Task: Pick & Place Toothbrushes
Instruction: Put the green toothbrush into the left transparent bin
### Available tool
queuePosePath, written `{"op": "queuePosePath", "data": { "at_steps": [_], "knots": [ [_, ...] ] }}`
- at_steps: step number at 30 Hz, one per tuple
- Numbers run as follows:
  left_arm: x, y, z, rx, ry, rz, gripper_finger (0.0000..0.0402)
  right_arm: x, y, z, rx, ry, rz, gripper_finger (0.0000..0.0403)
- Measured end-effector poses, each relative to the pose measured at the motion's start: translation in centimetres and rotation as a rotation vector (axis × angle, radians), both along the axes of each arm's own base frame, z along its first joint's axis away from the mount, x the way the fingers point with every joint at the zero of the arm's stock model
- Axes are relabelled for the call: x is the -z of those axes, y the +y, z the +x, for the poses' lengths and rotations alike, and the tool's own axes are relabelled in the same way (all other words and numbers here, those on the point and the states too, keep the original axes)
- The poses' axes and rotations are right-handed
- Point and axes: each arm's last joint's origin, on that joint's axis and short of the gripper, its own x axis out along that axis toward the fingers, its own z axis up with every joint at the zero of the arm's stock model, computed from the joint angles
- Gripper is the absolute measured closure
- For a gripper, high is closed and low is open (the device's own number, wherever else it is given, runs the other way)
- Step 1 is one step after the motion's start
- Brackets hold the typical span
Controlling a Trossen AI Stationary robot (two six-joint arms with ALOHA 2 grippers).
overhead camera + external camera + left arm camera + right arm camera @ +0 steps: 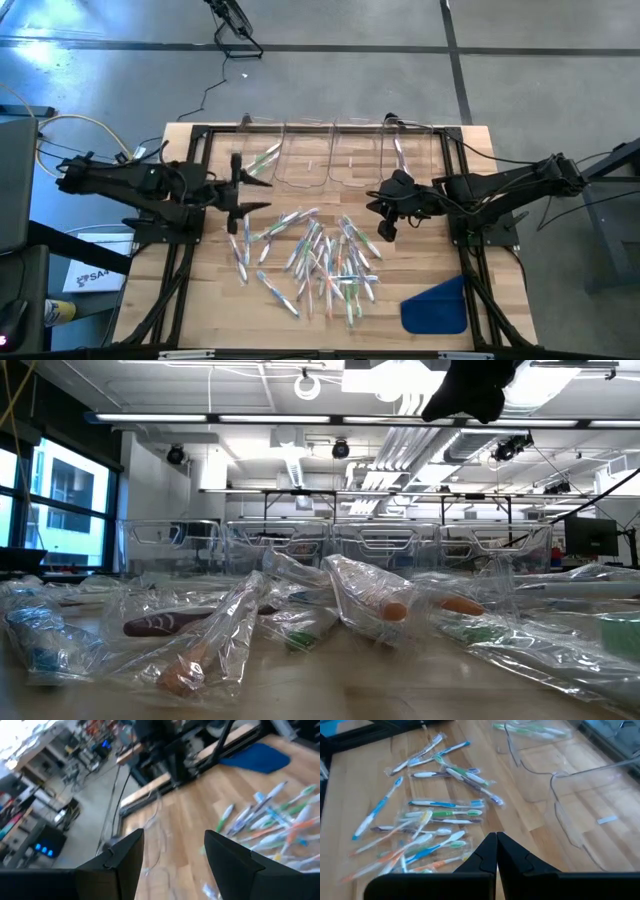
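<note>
Hovering over the toothbrushes heaped on the tabletop, the right end effector looks pinched shut and empty; their slippery wrappers might make it grab several.

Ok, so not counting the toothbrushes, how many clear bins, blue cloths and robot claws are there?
clear bins: 4
blue cloth: 1
claws: 2, the left claw and the right claw
Total: 7
</note>
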Motion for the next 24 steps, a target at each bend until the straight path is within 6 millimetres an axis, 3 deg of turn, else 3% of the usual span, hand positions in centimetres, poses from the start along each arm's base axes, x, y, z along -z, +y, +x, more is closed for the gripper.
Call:
{"op": "queuePosePath", "data": {
  "at_steps": [11, 24],
  "knots": [
    [0.1, -1.7, -0.4, 0.107, 0.01, 0.001, 0.0199, 1.6, 1.2, -0.1, 0.136, 0.085, 0.102, 0.0401],
    [0.2, -1.7, -0.3, 0.107, 0.018, 0.003, 0.0199, 3.2, 2.1, 0.4, 0.2, 0.172, 0.204, 0.0401]
  ]
}}
